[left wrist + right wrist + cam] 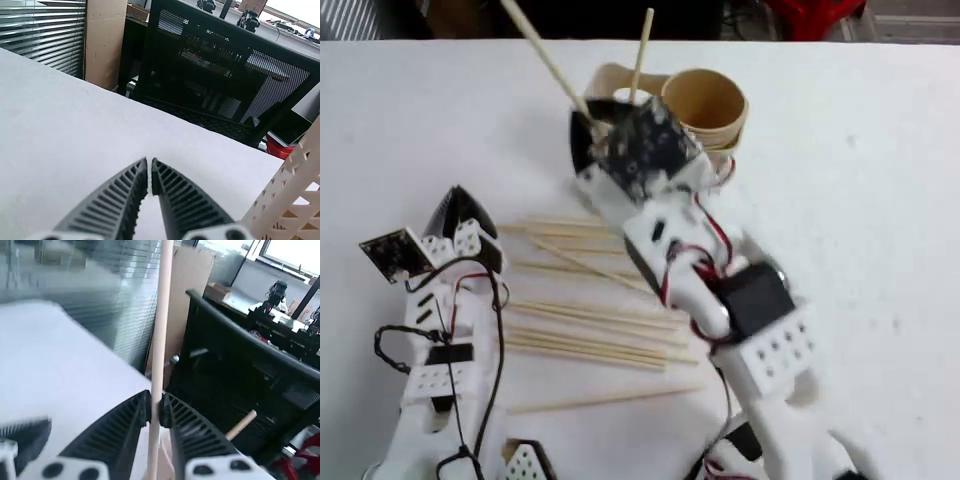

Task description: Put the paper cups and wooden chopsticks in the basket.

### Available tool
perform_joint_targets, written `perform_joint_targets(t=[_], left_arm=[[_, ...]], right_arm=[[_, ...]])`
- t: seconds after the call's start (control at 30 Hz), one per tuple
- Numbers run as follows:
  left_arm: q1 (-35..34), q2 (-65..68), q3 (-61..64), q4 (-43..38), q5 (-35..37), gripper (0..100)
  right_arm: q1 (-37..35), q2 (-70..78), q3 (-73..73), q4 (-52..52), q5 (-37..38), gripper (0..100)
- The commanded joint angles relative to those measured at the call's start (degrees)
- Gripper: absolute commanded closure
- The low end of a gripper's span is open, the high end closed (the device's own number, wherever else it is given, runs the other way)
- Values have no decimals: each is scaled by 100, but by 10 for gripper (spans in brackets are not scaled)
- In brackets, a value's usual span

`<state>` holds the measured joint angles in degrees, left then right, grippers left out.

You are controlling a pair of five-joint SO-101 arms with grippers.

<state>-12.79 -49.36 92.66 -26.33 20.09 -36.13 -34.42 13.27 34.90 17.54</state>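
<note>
Two pincers to log. Found right pincer (592, 128) closed on held chopstick (545, 55), gripped near its lower end, the long free part slanting up and away to the left over the table (860, 200). Confirmed in right wrist view: right pincer (156, 407) with ribbed fingers (120, 430) pressed against held chopstick (162, 315) on both sides, no gap visible. Placed this pincer at the near-left edge of the basket (612, 78), which sits at the far middle of the table. Noted second chopstick (642, 50) standing nearly upright in the basket, just beside the pincer but apart from it; same second chopstick (241, 423) visible past the fingers in right wrist view. Noted cups (705, 100), stacked, mouth toward the camera, against the basket's right side; cannot tell whether inside it or beside it. Noted loose chopsticks (590, 335) lying flat on the table in a rough parallel scatter between the two arms, on the near side of the basket and the right pincer. Found left pincer (458, 192) closed, at the left end of that scatter. In left wrist view: left pincer (150, 164) with tips meeting, table (60, 110) beyond, lattice wall of basket (292, 200) off to one side, chair (225, 75) behind the table.
</note>
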Motion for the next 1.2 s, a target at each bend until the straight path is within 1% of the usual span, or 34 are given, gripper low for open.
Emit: perform_joint_targets(t=[0.0, 0.17, 0.3, 0.37, 0.53, 0.63, 0.93, 1.17], left_arm=[[66, -110, -35, -123, 18, 954], [66, -101, -35, -123, 18, 954], [75, -101, -35, -123, 18, 954], [75, -110, -35, -123, 18, 954], [75, -110, -35, -123, 18, 954], [75, -110, -35, -123, 18, 954], [66, -110, -35, -123, 18, 954], [66, -110, -35, -123, 18, 954]], right_arm=[[84, 646, -791, -813, -580, 982], [690, 1147, -844, -1253, -1310, 981], [1191, 1015, -677, -1877, -1705, 981], [1314, 927, -527, -2132, -1864, 981], [1305, 989, 53, -3178, -2004, 981], [1165, 1200, 97, -3415, -1969, 981], [1209, 2044, -396, -3415, -1960, 981], [1209, 2062, -422, -3371, -1960, 974]])
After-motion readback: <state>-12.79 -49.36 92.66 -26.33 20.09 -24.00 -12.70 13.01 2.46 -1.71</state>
